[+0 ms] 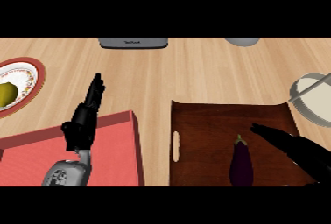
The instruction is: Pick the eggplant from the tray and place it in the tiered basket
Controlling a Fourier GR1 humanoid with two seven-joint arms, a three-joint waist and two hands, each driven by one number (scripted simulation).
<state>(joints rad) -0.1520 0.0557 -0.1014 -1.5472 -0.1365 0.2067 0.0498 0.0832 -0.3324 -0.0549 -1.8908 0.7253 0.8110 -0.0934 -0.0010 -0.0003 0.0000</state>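
a wooden counter is filling the view. far left, a plate is carrying a yellowish fruit. the left hand is hovering over the red tiered basket, fingers straight. the eggplant is lying in the brown tray, with the right hand just beside it, fingers open and gripping nothing. a round pan is sitting at the right edge.

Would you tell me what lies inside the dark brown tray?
A purple eggplant lies in the brown tray. The right hand covers its right part, so anything beneath is hidden.
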